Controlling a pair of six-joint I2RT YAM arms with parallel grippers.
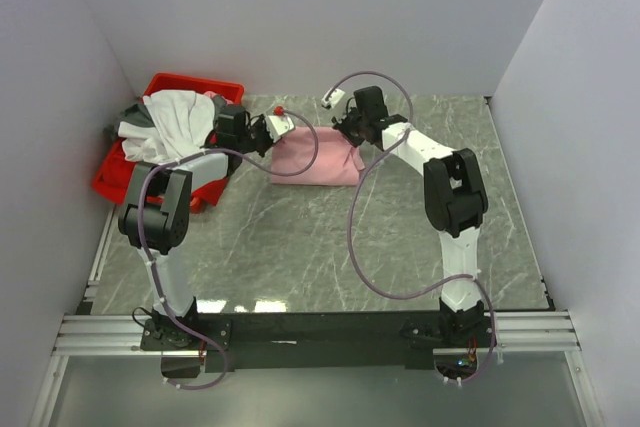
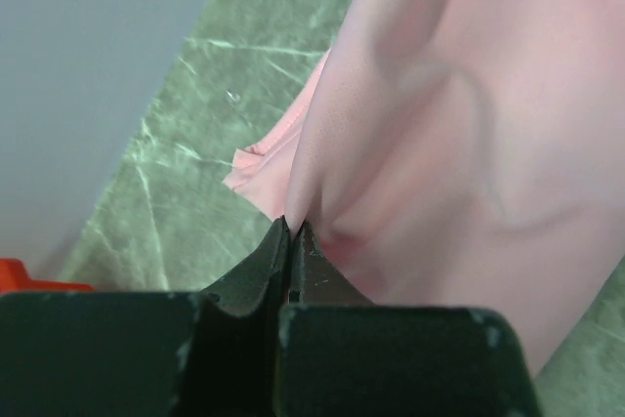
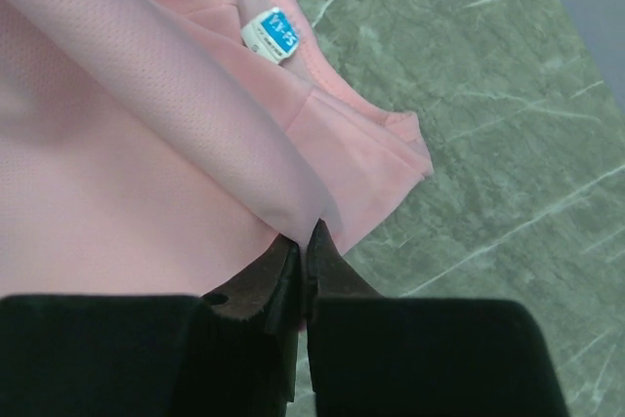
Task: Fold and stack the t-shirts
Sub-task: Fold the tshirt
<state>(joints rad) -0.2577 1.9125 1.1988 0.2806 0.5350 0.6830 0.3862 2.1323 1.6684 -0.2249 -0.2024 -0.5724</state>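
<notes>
A small blue-and-white label (image 3: pixel 271 33) sewn inside the pink t-shirt (image 1: pixel 315 155) shows in the right wrist view, its print too blurred to read. The shirt sits at the far middle of the green marbled table (image 1: pixel 400 237), strung between the two arms. The left gripper (image 2: pixel 293 233) is pinched tight on a fold of cloth at one side, and the right gripper (image 3: pixel 305 241) is clamped likewise on a folded edge at the other. From above, both sets of fingertips are lost among fabric and cables, and the shirt's lower part rests smooth on the table. The red bin (image 1: pixel 112 179), at the far left and partly hidden by the left arm, holds a white t-shirt (image 1: pixel 178 119) heaped over a dark grey t-shirt (image 1: pixel 128 115)
</notes>
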